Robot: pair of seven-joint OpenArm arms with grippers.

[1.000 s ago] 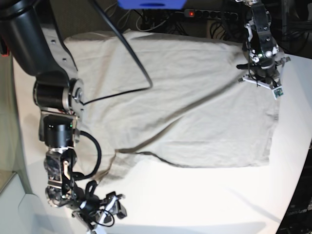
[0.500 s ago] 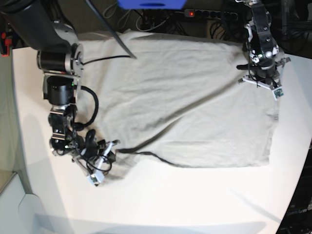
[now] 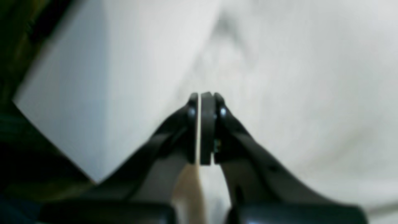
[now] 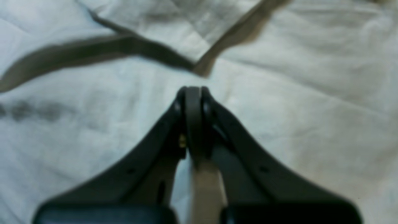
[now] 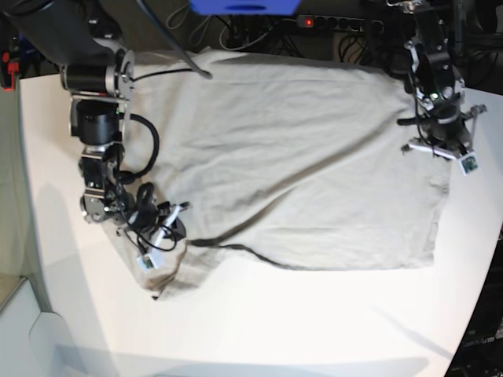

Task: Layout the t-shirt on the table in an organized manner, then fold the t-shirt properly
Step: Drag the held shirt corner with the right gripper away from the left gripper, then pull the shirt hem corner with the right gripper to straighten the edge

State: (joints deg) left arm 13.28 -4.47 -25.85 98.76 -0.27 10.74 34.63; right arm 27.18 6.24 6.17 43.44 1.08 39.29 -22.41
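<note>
The beige-grey t-shirt (image 5: 299,157) lies spread over the white table (image 5: 314,322), with wrinkles and a dark folded hem line along its front-left part. My right gripper (image 5: 161,232) is shut and sits over the shirt's front-left corner. In the right wrist view its closed tips (image 4: 192,90) point at a fold in the shirt (image 4: 295,93). My left gripper (image 5: 438,151) is shut at the shirt's right edge. In the left wrist view its tips (image 3: 203,95) sit where the shirt (image 3: 295,77) meets the bare table (image 3: 108,77). No cloth shows between either pair of jaws.
A power strip (image 5: 338,22), cables and a blue object (image 5: 244,6) lie behind the table's far edge. A black cable (image 5: 169,39) crosses the shirt's far-left corner. The table's curved edge (image 5: 483,267) runs close to the shirt on the right.
The right arm has swung from the table's front edge up onto the shirt's front-left corner. The left gripper has shifted slightly right and toward the front. The shirt's front-left corner now looks bunched.
</note>
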